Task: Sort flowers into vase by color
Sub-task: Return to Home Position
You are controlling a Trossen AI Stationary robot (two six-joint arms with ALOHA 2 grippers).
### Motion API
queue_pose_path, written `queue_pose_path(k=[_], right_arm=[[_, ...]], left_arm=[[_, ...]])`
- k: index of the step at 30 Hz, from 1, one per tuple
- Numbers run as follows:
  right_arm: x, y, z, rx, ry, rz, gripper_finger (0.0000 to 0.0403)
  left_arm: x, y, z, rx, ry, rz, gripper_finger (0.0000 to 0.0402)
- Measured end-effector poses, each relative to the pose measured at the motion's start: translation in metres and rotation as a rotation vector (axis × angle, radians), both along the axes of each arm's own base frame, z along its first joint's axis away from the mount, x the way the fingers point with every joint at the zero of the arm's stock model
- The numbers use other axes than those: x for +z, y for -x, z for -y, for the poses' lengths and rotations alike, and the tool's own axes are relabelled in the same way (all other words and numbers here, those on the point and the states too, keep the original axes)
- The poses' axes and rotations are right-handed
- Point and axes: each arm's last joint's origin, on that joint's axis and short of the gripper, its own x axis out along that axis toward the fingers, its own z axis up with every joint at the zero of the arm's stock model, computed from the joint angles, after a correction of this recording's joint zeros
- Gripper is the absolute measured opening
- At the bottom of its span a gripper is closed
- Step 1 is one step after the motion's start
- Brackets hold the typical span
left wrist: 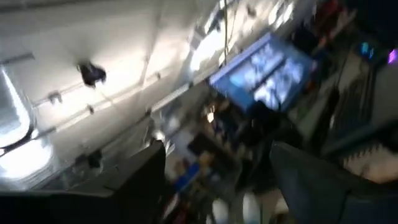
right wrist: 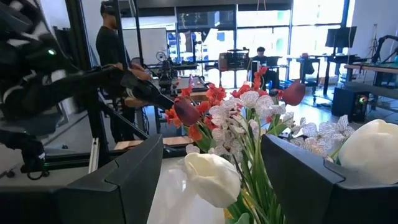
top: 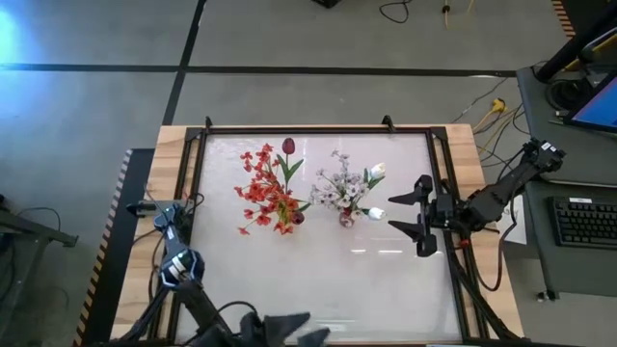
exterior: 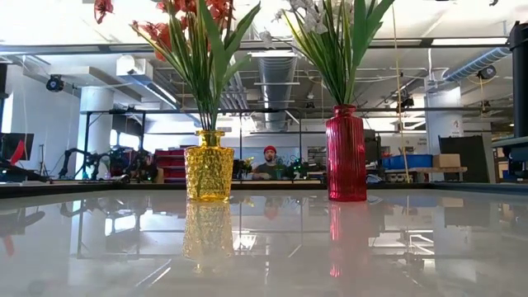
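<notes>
Red-orange sprays and a dark red tulip [top: 270, 185] stand by their stems in a yellow vase [exterior: 209, 165]. White sprays and white tulip buds [top: 349, 185] stand in a red vase [exterior: 346, 153] beside it. My right gripper [top: 397, 213] is open at the white bunch's right side, level with the blossoms. A white tulip bud [right wrist: 214, 177] hangs just in front of its fingertips, and nothing lies between the fingers. My left gripper [top: 294, 328] is raised over the table's near edge. It is open and empty, and its wrist view [left wrist: 217, 186] looks up into the room.
The two vases stand side by side in the middle of the glossy white table [top: 318, 280]. A dark frame rail [top: 318, 132] runs round the tabletop. Beyond the right edge stands a desk with a keyboard [top: 586, 222]. People [right wrist: 112, 56] are in the room behind.
</notes>
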Motion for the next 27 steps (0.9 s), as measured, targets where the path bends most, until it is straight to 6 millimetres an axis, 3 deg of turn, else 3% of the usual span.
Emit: queue_pose_path(k=[6, 9, 15, 20, 24, 27], right_arm=[[0.001, 0.000, 0.000, -0.001, 0.003, 0.004, 0.0259], [0.001, 0.000, 0.000, -0.002, 0.003, 0.006, 0.0258], [0.001, 0.000, 0.000, -0.003, 0.004, 0.008, 0.0258], [0.001, 0.000, 0.001, -0.023, 0.002, 0.005, 0.0253], [-0.002, 0.000, 0.002, -0.072, -0.008, -0.018, 0.0251], [-0.005, -0.001, 0.002, -0.100, -0.019, -0.038, 0.0251]], left_arm=[[-0.014, 0.029, 0.008, 0.019, -0.106, -0.130, 0.0250], [-0.015, 0.040, 0.006, -0.021, -0.119, -0.106, 0.0238], [-0.011, 0.055, -0.029, -0.021, -0.221, -0.125, 0.0230], [-0.015, 0.080, -0.088, -0.082, -0.171, -0.090, 0.0230], [-0.038, 0.099, -0.128, -0.372, -0.080, -0.033, 0.0230], [-0.046, 0.112, -0.152, -0.820, 0.057, -0.031, 0.0230]])
